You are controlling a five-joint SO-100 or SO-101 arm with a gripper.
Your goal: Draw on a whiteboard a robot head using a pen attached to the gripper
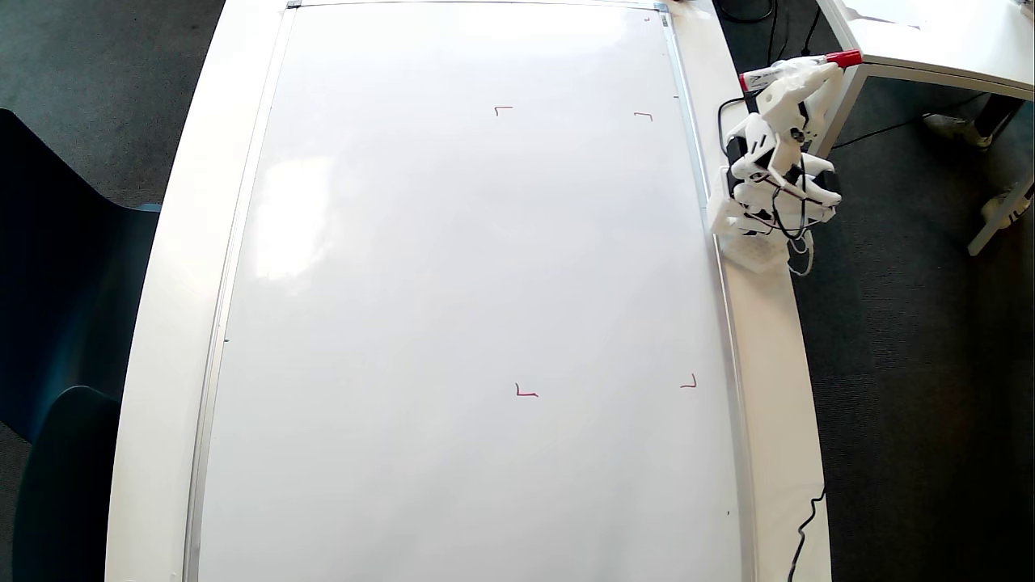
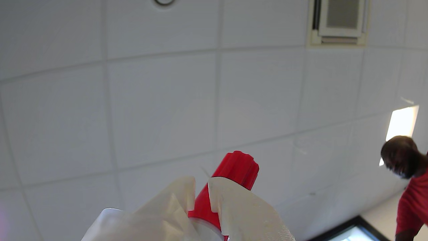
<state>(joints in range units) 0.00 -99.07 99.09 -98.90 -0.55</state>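
My glossy white whiteboard [image 1: 453, 291] lies bare; only a smaller white table [image 1: 930, 40] crowds my two o'clock.

You've got a glossy, glare-streaked whiteboard [image 1: 453, 291] in a thin silvery metal frame, a matt white plastic gripper [image 2: 201, 190] with faintly grainy printed fingers [image 2: 247, 214], and a ridged, shiny red pen [image 2: 234, 174] cap at 12 o'clock of them.

In the overhead view, most of the table [image 1: 752, 364] is covered by the whiteboard [image 1: 453, 323], on whose right half four corner marks [image 1: 525, 393] are set. The arm [image 1: 768, 186] is mounted on the table's right strip, just beside the board's right edge. The pen [image 1: 796, 71] is held in the jaws beyond that edge, off the board.
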